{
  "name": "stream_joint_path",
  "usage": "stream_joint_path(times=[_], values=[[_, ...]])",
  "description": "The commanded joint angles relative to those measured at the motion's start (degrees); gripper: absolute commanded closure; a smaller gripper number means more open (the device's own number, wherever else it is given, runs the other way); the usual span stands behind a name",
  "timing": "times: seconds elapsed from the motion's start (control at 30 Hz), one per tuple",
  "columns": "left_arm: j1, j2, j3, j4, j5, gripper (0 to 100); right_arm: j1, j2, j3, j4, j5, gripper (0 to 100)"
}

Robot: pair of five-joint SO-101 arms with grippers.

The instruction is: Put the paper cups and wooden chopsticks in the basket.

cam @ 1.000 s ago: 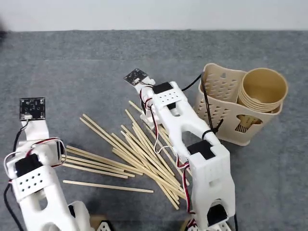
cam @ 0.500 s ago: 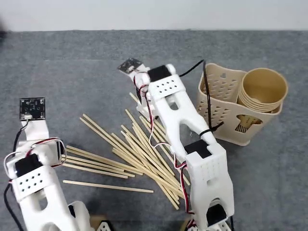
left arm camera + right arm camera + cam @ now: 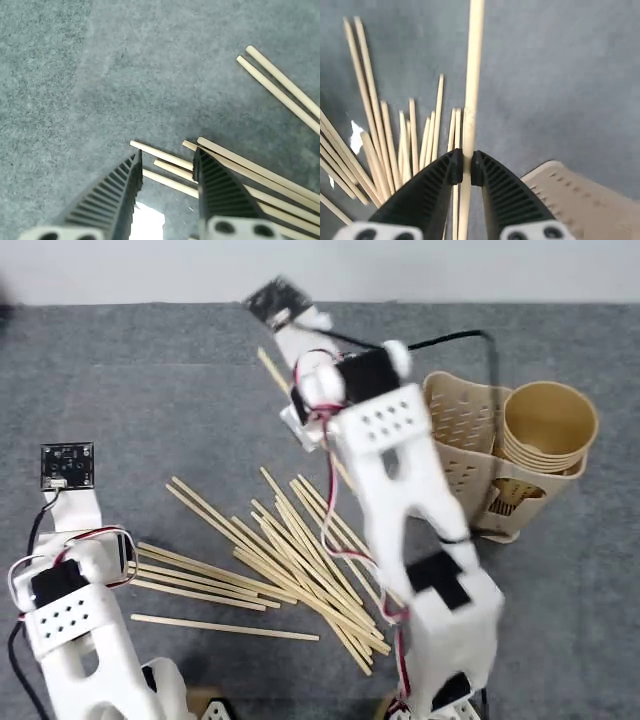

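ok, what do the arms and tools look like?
Left arm and right arm: white shells with hole grids, black servos, red-white-black wires. Black cable along the right one. Left tool and right tool: black ribbed fingers, pale bases.

Your surroundings: one desk [image 3: 150, 370], covered in coarse grey felt-like fabric; one plain white wall [image 3: 420, 270] along its far edge; light soft, even.
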Motion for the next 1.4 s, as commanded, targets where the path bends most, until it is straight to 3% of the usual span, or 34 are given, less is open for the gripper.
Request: stream_joint_path(times=[0.0, 0.3, 0.63, 1.13, 1.37], values=[[-0.09, -1.93, -0.4, -1.23, 0.53, 84, 2.33, -12.97, -3.78, 2.33, -2.2, 99.1], [0.0, -1.93, -0.4, -1.23, 0.53, 84, 14.46, -27.21, -3.52, -4.44, -3.78, 99.1], [0.0, -1.93, -0.4, -1.05, 0.53, 84, 21.49, -27.38, -1.85, -14.37, -6.77, 99.1], [0.0, -1.93, -0.4, -1.23, 0.53, 84, 27.47, -28.35, 27.78, -44.88, -8.35, 99.1], [0.0, -1.93, -0.4, -1.32, 0.53, 84, 27.12, -36.53, 47.65, -60.35, -10.37, 99.1]])
